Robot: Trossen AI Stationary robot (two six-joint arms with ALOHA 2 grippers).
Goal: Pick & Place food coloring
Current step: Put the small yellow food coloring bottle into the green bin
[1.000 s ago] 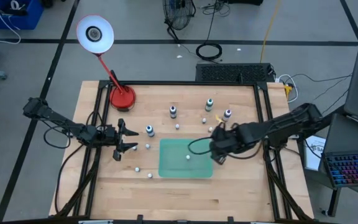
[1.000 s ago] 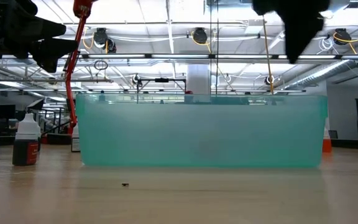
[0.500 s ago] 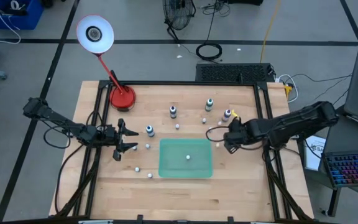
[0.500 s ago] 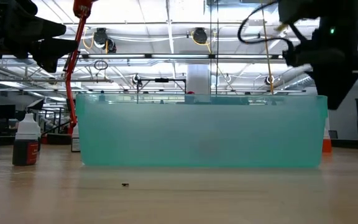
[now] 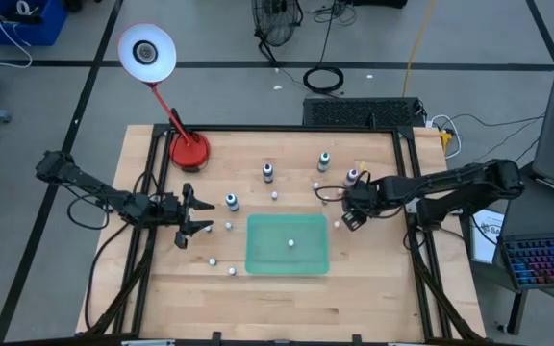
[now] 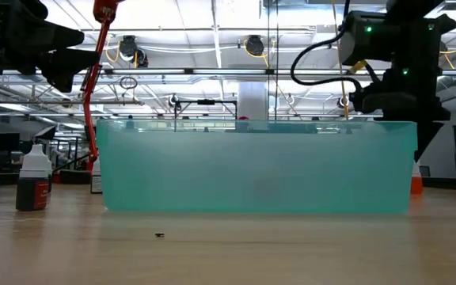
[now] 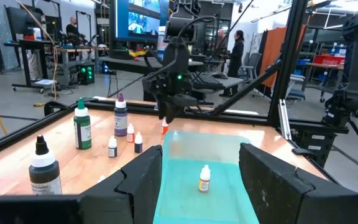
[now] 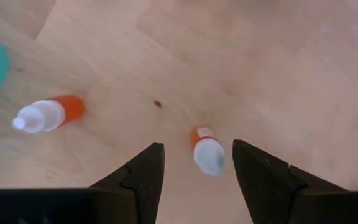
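Seen from overhead, the pale wooden table (image 5: 277, 288) is carrying a red round lamp base (image 5: 188, 149) near its 10 o'clock corner, and the broad strip of bare board along the 6 o'clock edge is lying open for movement. The dark left gripper (image 5: 198, 217) is hovering at 9 o'clock of the translucent green plastic tray (image 5: 288, 258), its forearm reaching in level from the left edge and its fingers standing apart with nothing between them. Small white-capped bottles (image 5: 231, 201) are standing just beyond those fingertips, with more (image 5: 230, 272) scattered toward 7 o'clock of the tray. The tray is sitting at the table's centre, holding one tiny white-capped food coloring bottle (image 5: 290, 241) upright on its floor; the left wrist camera is showing that same bottle (image 7: 204, 178) inside the green walls. Taller dark-bodied bottles (image 5: 267, 172) are standing at 12 o'clock of the tray, well clear of its rim. The dark right gripper (image 5: 346, 213) is hanging at 2 o'clock of the tray, just outside its right wall, its arm stretching in from the right edge with the wrist bent downward. Its fingers (image 8: 143, 171) are spread, framing an orange-bodied, white-capped bottle (image 8: 207, 150) on the bare wood without touching it, while a second orange bottle (image 8: 47, 114) is standing upright nearby.
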